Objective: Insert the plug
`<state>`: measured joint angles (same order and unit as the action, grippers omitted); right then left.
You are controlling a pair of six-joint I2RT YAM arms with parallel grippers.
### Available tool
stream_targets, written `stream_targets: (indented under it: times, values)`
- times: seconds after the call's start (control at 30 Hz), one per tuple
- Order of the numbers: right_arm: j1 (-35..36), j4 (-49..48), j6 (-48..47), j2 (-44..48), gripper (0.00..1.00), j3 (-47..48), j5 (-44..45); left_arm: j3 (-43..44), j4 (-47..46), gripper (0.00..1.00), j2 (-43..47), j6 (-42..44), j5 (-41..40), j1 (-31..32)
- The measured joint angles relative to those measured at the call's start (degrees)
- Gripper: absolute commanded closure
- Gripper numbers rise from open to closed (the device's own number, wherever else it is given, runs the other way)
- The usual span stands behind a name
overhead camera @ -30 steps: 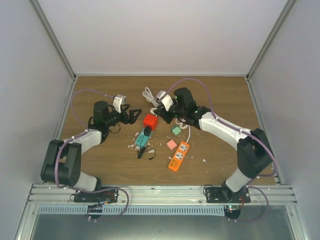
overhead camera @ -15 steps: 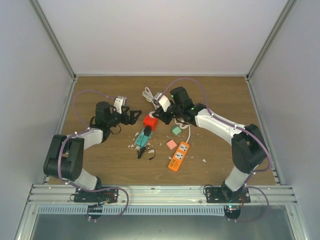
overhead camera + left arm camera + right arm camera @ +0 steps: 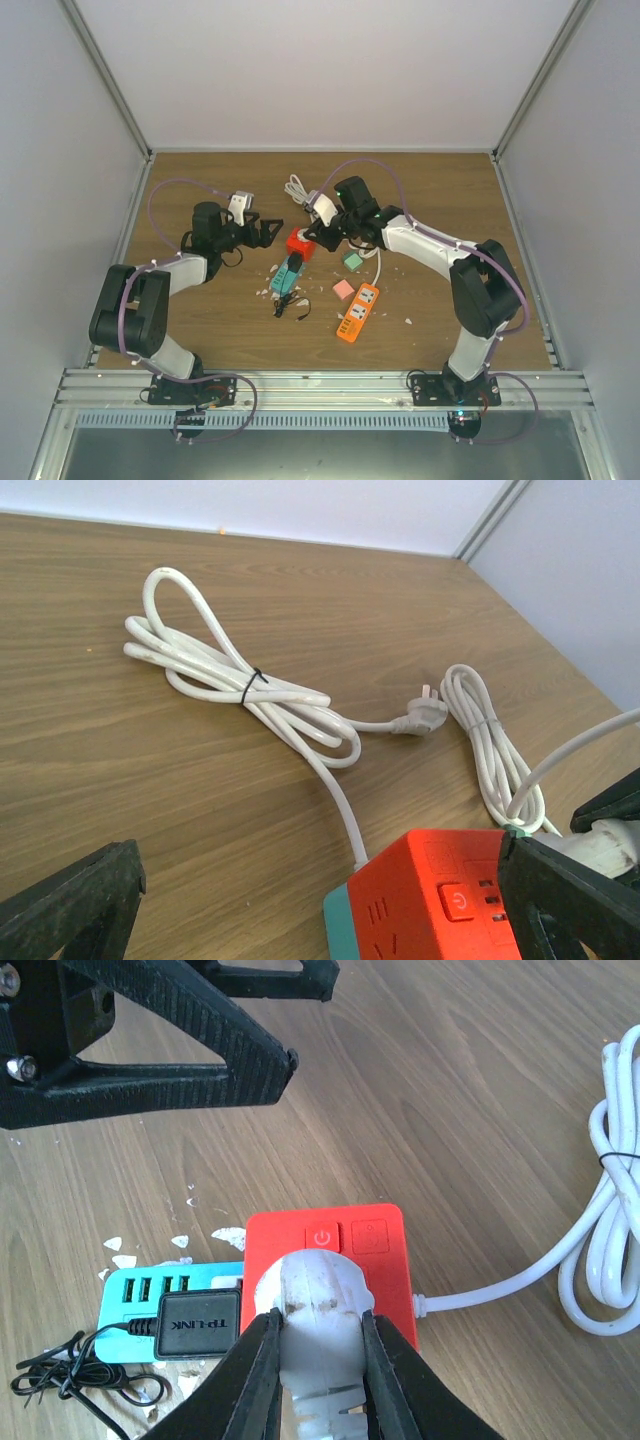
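- your left gripper [image 3: 266, 232] hangs just left of the red power cube [image 3: 300, 243], low over the table. its fingers are wide apart with nothing between them, and i see no contact with anything.
- a little nearer to you lies the teal usb strip [image 3: 288, 275] with a black tp-link adapter [image 3: 200, 1325] on it. both are just beside the cube and, i think, not part of this step.
- the red power cube stands near the middle of the table. its own white cable [image 3: 240, 685] runs off to a tied coil behind it.
- the white plug [image 3: 318, 1305] is clamped between the fingers of your right gripper [image 3: 327, 232]. in the right wrist view it covers the lower part of the cube's top face, just under the power button. i cannot tell if the pins already touch the socket, because the plug body hides them.
- so i judge that the step in hand is lining up the plug over the socket, and the push is not yet done.
- the next move calls for a small correction so the pins meet the slots, then a straight press down. the cube looks light and may slide or tip, so you could brace its side with the left gripper.
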<state>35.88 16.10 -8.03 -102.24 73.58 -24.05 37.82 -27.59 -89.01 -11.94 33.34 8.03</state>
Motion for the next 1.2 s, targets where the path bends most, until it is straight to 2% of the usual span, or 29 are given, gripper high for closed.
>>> stream_targets:
  times: [1.2]
  values:
    - [2.6, 0.9, 8.7, 0.0, 1.00, 0.3, 7.8, 0.7, 0.4, 0.01, -0.5, 0.5, -0.2, 0.0]
